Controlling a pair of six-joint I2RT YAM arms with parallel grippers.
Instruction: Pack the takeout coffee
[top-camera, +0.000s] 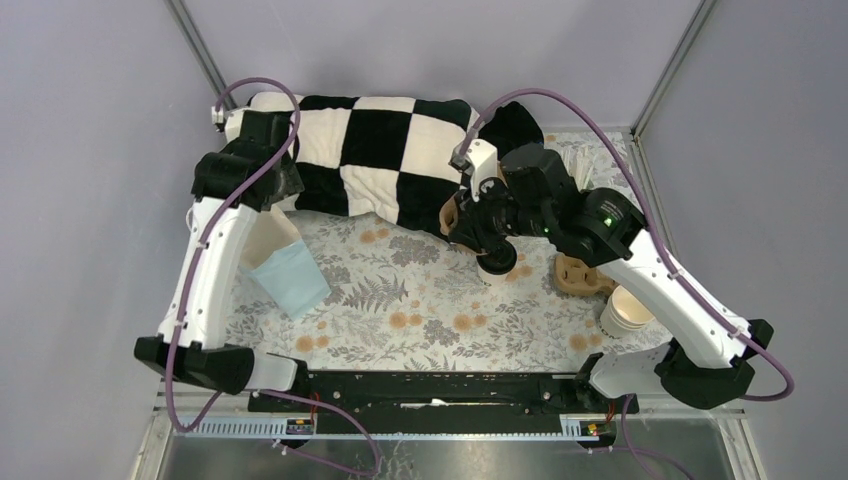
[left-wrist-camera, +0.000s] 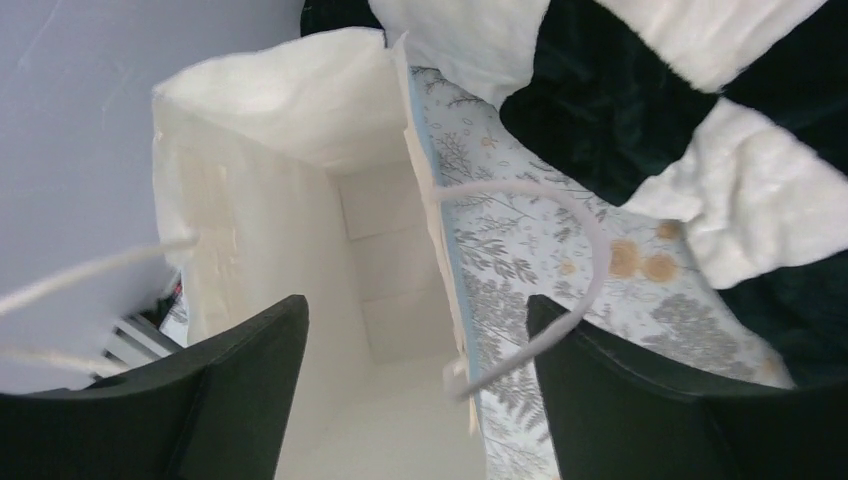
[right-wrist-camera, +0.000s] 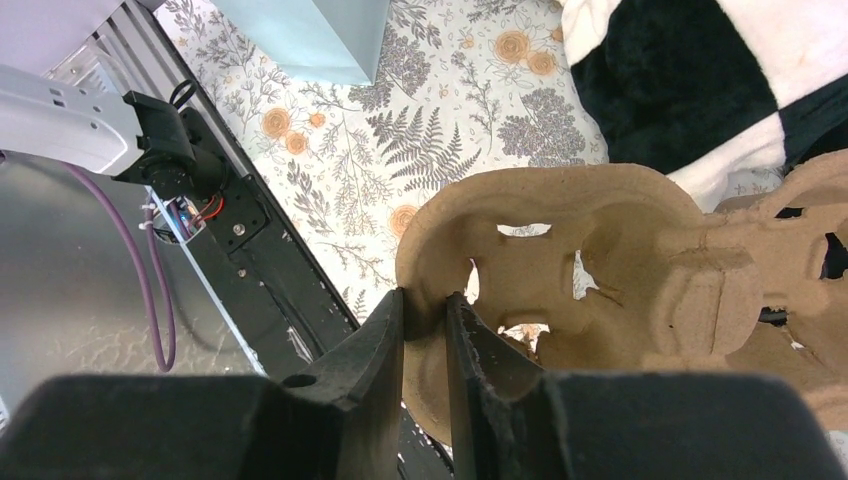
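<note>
Now the right gripper (right-wrist-camera: 425, 300): fingers almost together, pinching the thin rim wall of the brown pulp carrier (right-wrist-camera: 560, 270). The pockets that show are empty.
Over to the left gripper (left-wrist-camera: 415, 310): fingers spread wide with nothing in them. It hangs over the mouth of the light-blue paper bag (left-wrist-camera: 300, 230), and the bag's side wall and one string handle (left-wrist-camera: 590, 250) sit between the fingers.
And the takeout coffee (top-camera: 497, 264): from above, a round black lid over a sliver of white shows just under the right gripper, mid-table (top-camera: 430, 300). I take that for the cup. It is partly hidden, so I cannot tell whether it sits in a pocket.
Bag: by the left edge of the table, mouth open and inside bare, just in front of the checkered blanket (top-camera: 380, 150) along the far edge.
Also there: an open white cup (top-camera: 625, 312), lidless, near the right near corner.
Step in hand: by my reading, handling the carrier while the bag waits open.
Doing it well: pulp flexes, so hold that rim pinch firm and the carrier level, and move slowly near the lid.
Watch for: the loose handle loop could snag a finger, so close on the bag wall, not the string.
</note>
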